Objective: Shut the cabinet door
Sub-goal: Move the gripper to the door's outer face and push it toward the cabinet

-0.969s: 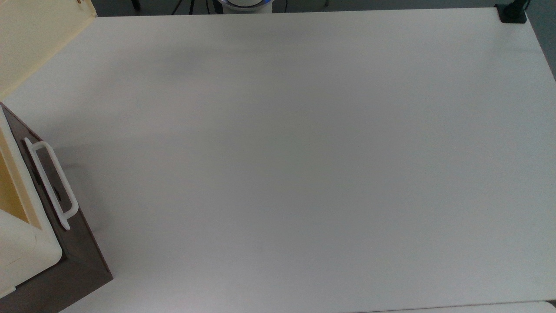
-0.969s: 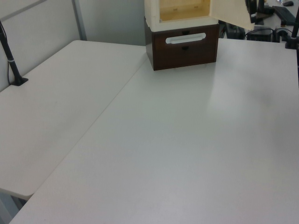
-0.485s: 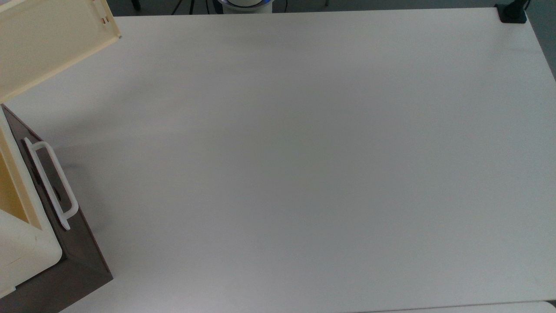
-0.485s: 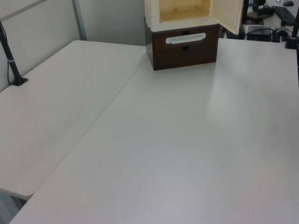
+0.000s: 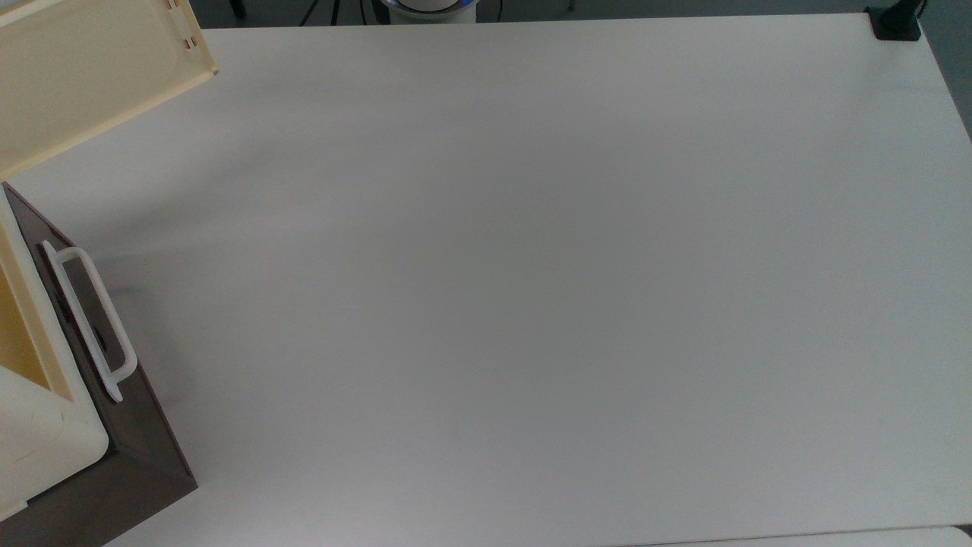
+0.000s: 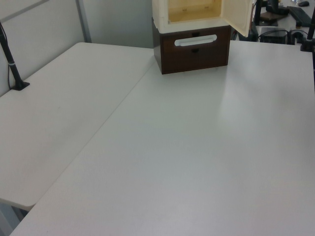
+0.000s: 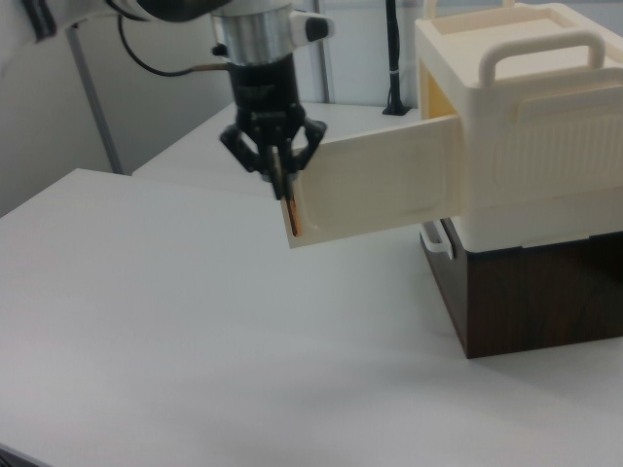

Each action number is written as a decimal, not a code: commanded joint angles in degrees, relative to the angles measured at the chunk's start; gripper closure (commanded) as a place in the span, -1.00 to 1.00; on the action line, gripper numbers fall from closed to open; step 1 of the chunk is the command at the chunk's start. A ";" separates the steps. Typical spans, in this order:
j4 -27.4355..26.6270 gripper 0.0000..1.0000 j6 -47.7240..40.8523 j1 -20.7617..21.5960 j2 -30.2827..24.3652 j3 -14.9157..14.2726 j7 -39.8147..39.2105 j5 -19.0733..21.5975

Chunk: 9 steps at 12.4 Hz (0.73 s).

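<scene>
The cabinet door (image 7: 375,185) is a pale cream panel that stands open, swung out from the cream cabinet (image 7: 526,117) towards the right view's left. My gripper (image 7: 282,185) hangs at the door's free edge, its black fingers closed on the top of the orange-brown bar handle (image 7: 293,218). In the top view the cabinet door (image 5: 91,76) reaches out over the table's upper left corner, with small brown slots (image 5: 181,24) near its free edge. The left view has the cabinet door (image 6: 239,17) at a slant beside the open yellow compartment (image 6: 192,9).
Under the cabinet sits a dark brown drawer (image 5: 114,380) with a white loop handle (image 5: 87,311). The white table (image 5: 531,266) stretches wide in front. A black clamp (image 5: 896,23) is at its far corner. A second table (image 6: 54,113) adjoins, with a black post (image 6: 12,64).
The door has swung round on its hinge: in the top view its free edge moved right and down, and in the left view it narrowed somewhat.
</scene>
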 commanded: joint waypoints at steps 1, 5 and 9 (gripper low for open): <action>-0.56 0.78 9.65 0.36 2.59 -0.92 -1.12 2.38; -0.56 0.81 19.58 -0.43 6.37 -0.92 3.34 9.22; -1.00 0.81 32.24 -0.52 8.65 -0.57 18.27 14.77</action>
